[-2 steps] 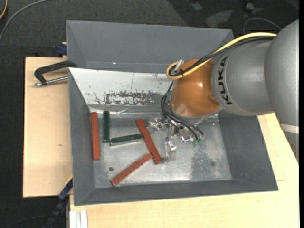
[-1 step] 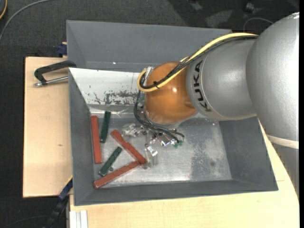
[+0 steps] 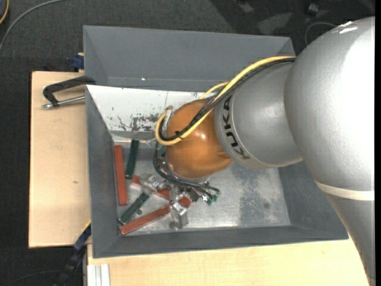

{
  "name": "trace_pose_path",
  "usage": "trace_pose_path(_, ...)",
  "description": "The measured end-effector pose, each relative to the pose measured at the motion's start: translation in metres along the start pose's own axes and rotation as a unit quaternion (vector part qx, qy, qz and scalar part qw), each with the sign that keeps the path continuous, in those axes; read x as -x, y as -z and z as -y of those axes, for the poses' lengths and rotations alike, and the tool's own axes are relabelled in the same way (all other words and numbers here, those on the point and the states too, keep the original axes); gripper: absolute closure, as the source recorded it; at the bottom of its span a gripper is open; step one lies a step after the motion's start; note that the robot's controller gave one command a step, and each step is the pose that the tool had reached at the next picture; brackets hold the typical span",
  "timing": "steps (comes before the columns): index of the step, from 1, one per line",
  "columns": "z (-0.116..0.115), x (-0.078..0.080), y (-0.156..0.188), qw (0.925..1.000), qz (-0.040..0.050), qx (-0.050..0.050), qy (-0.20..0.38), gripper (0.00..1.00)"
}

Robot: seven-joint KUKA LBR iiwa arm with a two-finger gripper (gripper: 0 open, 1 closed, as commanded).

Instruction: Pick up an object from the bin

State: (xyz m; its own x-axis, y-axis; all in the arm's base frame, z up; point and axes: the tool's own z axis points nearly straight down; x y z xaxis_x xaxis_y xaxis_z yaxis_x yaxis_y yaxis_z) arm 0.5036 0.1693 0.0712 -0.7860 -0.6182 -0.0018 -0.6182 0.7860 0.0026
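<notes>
**Gripper low over a heap of red and green sticks at the bin's front left**

Sticks lie heaped on the front-left part of the bin [image 3: 280, 210] floor, and the gripper [image 3: 177, 202] sits down among them, under the orange cover [image 3: 193, 142] on the arm's wrist. Metal parts of the gripper mingle with the heap, so I cannot tell whether it is released, clenched or grasping anything.

Nearest to it is a long red stick [image 3: 144, 220]. It lies flat near the front wall with its long axis on a diagonal. Its right end is raised toward the gripper and its left end points at the front-left corner. Just above it, a dark green stick [image 3: 135, 207] runs along nearly the same diagonal. A short red piece [image 3: 185, 202] shows right beside the gripper, and a small green piece [image 3: 209, 198] shows just to its right.

Further left, apart from the gripper, a second red stick [image 3: 121, 174] lies beside the left wall, its long axis running front to back. Another dark green stick [image 3: 131, 158] lies just beside it and almost parallel, tilted slightly.

The bin floor is bare grey metal, scuffed and mottled on the right half. The back wall [image 3: 137, 109] is pale and speckled with dark marks. A yellow cable [image 3: 250, 70] runs along the arm to the cover. Around the bin, the room floor [image 3: 149, 5] is dark.
</notes>
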Motion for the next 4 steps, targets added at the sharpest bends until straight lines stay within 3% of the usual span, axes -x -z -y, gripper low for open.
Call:
trace_pose_path(1, 0.003, 0.002, 0.003, 1.0, 0.0049, -0.002, -0.002, 1.0)
trace_pose_path(2, -0.039, 0.021, 0.006, 0.9997, 0.0038, -0.002, -0.024, 1.0)
trace_pose_path(3, -0.039, 0.035, 0.001, 0.9931, 0.001, -0.003, -0.117, 1.0)
trace_pose_path(4, -0.039, 0.035, 0.001, 0.9932, 0.0011, -0.003, -0.116, 1.0)
